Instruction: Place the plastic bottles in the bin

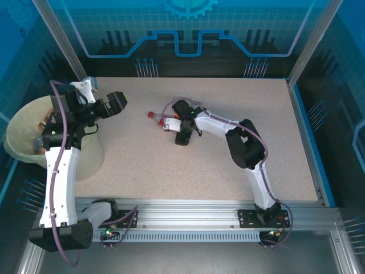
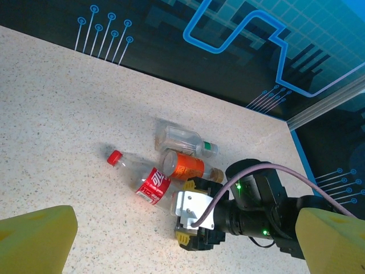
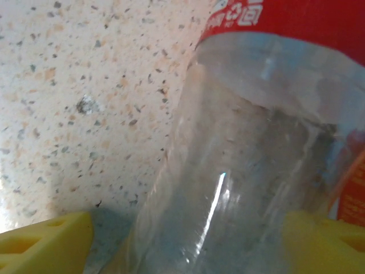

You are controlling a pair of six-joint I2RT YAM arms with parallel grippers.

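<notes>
The red-labelled bottle (image 2: 145,180) lies on its side mid-bench (image 1: 228,97), with an orange-labelled bottle (image 2: 185,164) and a green-capped bottle (image 2: 182,140) just beside it, as the left wrist view shows. This is the pick-up: up close, the right gripper (image 3: 185,240) has its jaws spread either side of the clear base, not visibly squeezing. Next comes pinch, lift and carry left. From above, the bin (image 1: 14,123) sits well apart, and the left gripper (image 1: 114,103) hovers near it, jaws wide.
</notes>
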